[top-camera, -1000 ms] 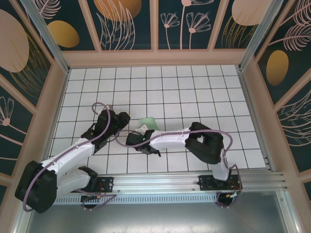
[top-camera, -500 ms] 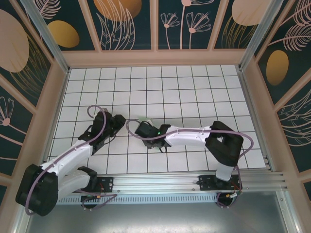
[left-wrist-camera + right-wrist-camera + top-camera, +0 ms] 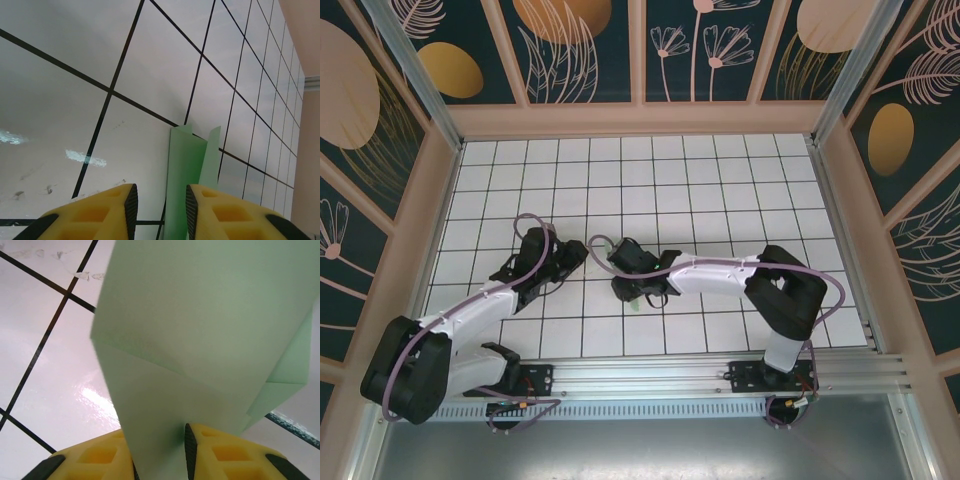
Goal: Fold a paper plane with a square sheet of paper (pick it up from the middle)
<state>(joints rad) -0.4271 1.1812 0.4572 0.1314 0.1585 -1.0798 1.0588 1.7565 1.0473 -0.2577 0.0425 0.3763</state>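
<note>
1. at the near edge of the tiled table (image 3: pixel 720 180) both arms rise from their bases and reach in towards the middle. the left comes from the near left corner, the right bends back from the near right.
2. a little further in, the left gripper (image 3: pixel 572 256) sits low over the tiles. its yellow fingers (image 3: pixel 100 210) stand a narrow gap apart with white tile showing between them, and nothing is clamped there.
3. just to its right, the right gripper (image 3: pixel 636 292) points down at the table, left of centre and closer to the near edge than the far one.
4. the pale green paper (image 3: pixel 200 315) is there, folded into layers with sharp creases. it runs down into the gap between the right fingers, which stand a little apart; i cannot tell whether they pinch it.
5. seen from the left wrist, the folded paper reaches away from the left fingertips as a long strip, notched at its far end.
6. beyond that the tiles run on to the far edge.
</note>
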